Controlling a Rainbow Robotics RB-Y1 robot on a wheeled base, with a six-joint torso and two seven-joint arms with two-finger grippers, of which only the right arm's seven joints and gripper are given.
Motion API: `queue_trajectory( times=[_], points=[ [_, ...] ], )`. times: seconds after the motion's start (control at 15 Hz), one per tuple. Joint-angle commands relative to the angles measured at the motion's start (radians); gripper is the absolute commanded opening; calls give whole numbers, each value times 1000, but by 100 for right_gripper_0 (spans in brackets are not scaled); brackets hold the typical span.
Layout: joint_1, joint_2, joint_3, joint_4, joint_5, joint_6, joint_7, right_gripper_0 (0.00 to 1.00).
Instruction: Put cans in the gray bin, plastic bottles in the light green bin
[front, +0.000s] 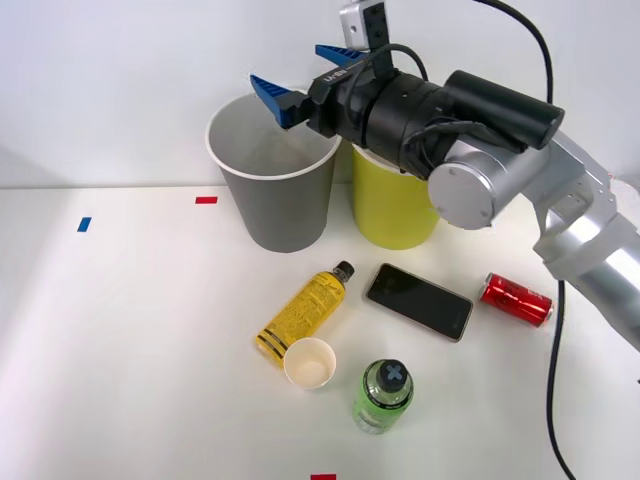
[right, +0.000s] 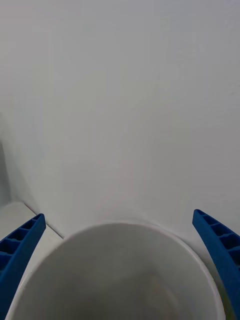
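My right gripper (front: 306, 78) hangs over the rim of the tall tapered dark gray bin (front: 275, 210), blue ribbed fingers (front: 272, 98) spread wide apart with nothing between them. From my wrist I look down into that bin (right: 120, 270): white rim, smooth pale inside, and whether anything lies at the bottom I cannot tell. Just beside it stands the matching yellow-green round bin (front: 385, 210), partly hidden behind my black wrist; its inside is out of my sight.

Down on the white table (front: 120, 350), the slim plastic bottle with yellow liquid and a black cap (front: 305, 312) lies on its side, its base just beside a small cream paper cup (front: 309, 362) that stands open and holds nothing. The stout bright green bottle (front: 383, 395) stands upright near the cup, black cap up. A flat black glossy phone (front: 419, 300) lies between the yellow bottle and the short glossy red can (front: 516, 299), which rests on its side, apart from both bins.
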Motion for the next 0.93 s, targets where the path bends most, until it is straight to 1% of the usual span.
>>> queue_trajectory(
  times=[0.07,0.13,0.2,0.27,0.33,0.4,0.47,0.53,0.67,0.73,0.8,0.93],
  points=[
    [155,-120,-4,-137,-4,-104,-18,100],
    [234,-149,-4,-171,-7,-214,-22,100],
    [291,-169,-2,-195,-5,-285,-24,100],
    [348,-195,-7,-232,-7,-329,-25,100],
    [423,-238,-21,-295,-7,-363,-25,100],
    [481,-273,-45,-342,-9,-372,-27,100],
    [573,-321,-90,-410,-10,-392,-30,100],
    [673,-350,-136,-459,-5,-420,-25,100],
    [837,-359,-197,-520,7,-490,-12,100],
    [900,-359,-213,-531,13,-535,-1,100],
    [964,-350,-214,-533,24,-595,17,100],
    [1099,-295,-214,-533,38,-684,123,100]
  ],
)
